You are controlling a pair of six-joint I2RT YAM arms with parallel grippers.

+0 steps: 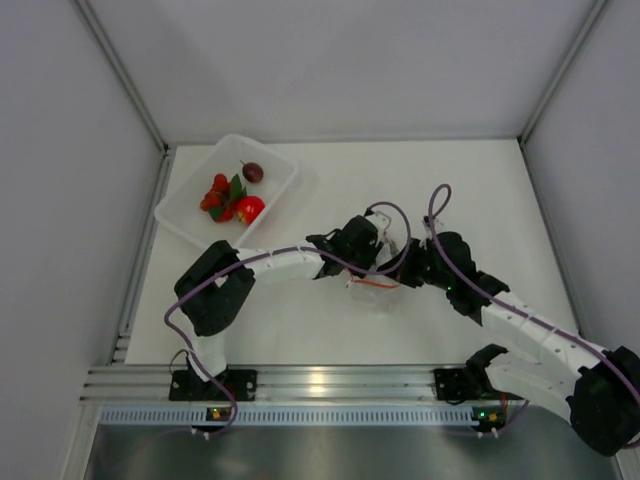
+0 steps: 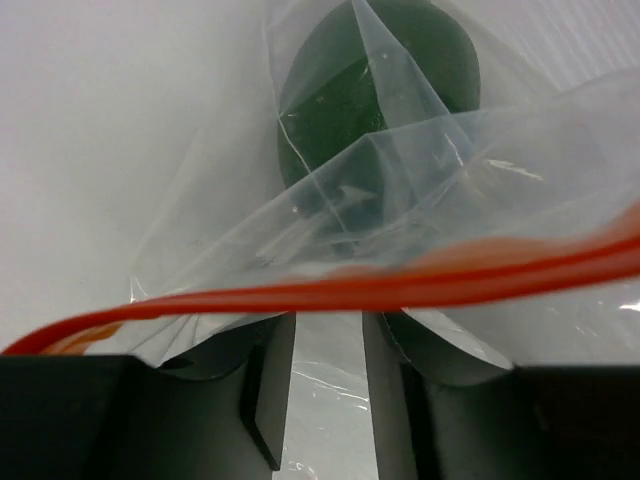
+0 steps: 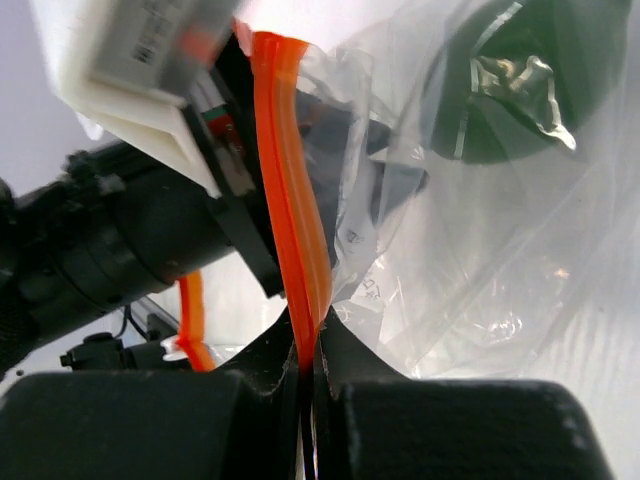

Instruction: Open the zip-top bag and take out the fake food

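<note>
The zip-top bag (image 1: 376, 285) hangs crumpled at the table's middle, between both grippers. My right gripper (image 3: 310, 352) is shut on its orange-red zip strip (image 3: 295, 220), which runs up out of the jaws. My left gripper (image 2: 330, 345) faces the bag with its fingers apart; clear film lies in the gap and the strip (image 2: 330, 292) crosses just above the tips. A green ball (image 2: 370, 100) shows through the plastic, still inside the bag (image 3: 480, 230). In the top view the left gripper (image 1: 383, 248) and right gripper (image 1: 400, 268) meet at the bag.
A translucent tub (image 1: 290, 176) stands at the back left. It holds a red tomato (image 1: 250, 208), a dark maroon ball (image 1: 253, 172) and a red cluster with green leaves (image 1: 218, 195). White walls close in the table on three sides.
</note>
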